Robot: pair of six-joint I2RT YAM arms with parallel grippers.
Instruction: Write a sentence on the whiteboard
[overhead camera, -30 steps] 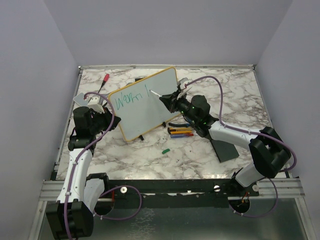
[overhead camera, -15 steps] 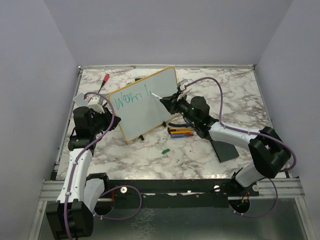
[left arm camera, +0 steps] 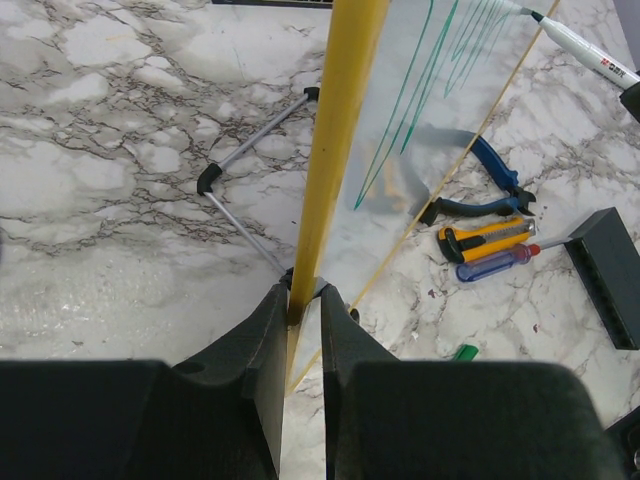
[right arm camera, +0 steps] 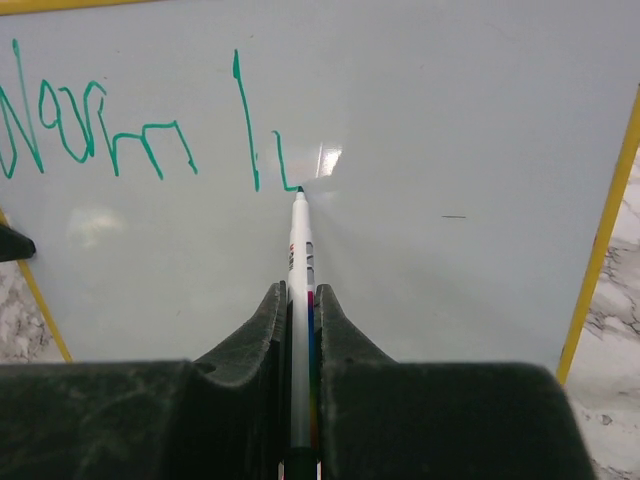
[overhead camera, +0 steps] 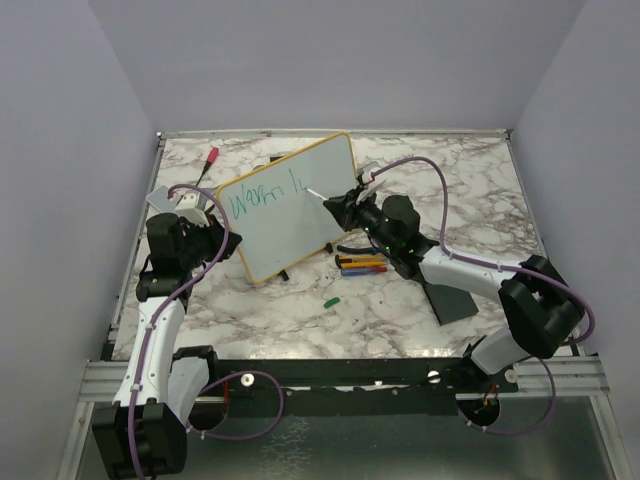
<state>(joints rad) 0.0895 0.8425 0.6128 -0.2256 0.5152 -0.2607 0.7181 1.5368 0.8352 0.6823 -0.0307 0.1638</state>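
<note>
whiteboard [left arm camera: 335, 150] top cropped, marker [right arm camera: 299, 250] rear hidden — in right pincer [right arm camera: 300, 292]

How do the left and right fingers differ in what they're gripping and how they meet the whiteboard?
The left fingers pinch the whiteboard by its yellow frame, edge-on; the right fingers pinch a white marker. The left fingers touch the board directly at its rim, while the right fingers are clear of it, with only the marker tip reaching the green writing. Both pairs are black and shut on their object.

marker [right arm camera: 299, 262] tip against whiteboard [right arm camera: 450, 120]
</note>
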